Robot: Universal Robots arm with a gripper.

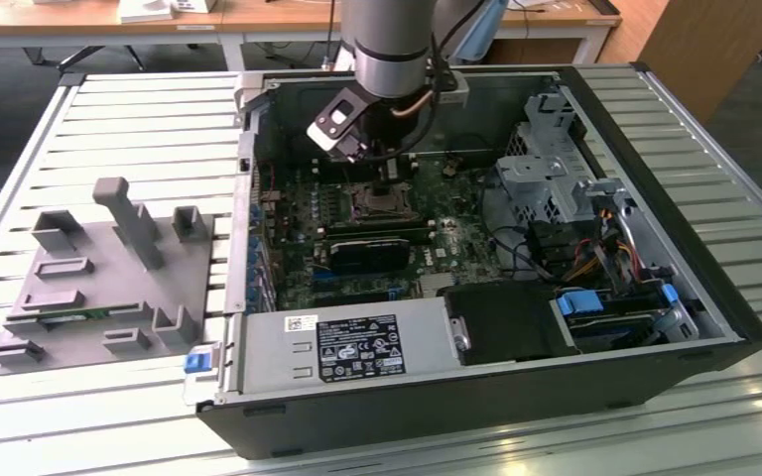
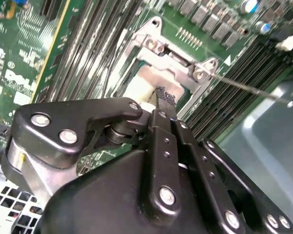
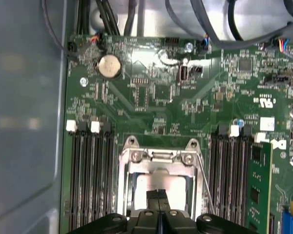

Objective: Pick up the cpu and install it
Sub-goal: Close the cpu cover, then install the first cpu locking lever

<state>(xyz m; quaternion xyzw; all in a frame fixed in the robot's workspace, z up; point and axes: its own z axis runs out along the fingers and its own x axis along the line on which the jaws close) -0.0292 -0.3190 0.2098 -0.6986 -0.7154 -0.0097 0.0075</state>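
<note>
Close under the wrist, the gripper (image 3: 158, 196) was clenched, fingertips pressed together with nothing between them. Its tips sat at the cpu (image 3: 145, 185) top; touching or a hair above, couldn't tell. The cpu lay flat inside the socket frame (image 3: 158, 157) on the motherboard (image 3: 151, 97), within the open case (image 1: 487, 407). Judged step: install, seating phase, pick-up done. Any further move called for straight, gentle motion, no sideways drag on the chip.

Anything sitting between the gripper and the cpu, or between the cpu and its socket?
Nothing visible. In the first wrist view the gripper, jaws together, is right at the cpu, which lies inside the socket frame. The thin lever wire runs beside the frame, off the chip.
</note>
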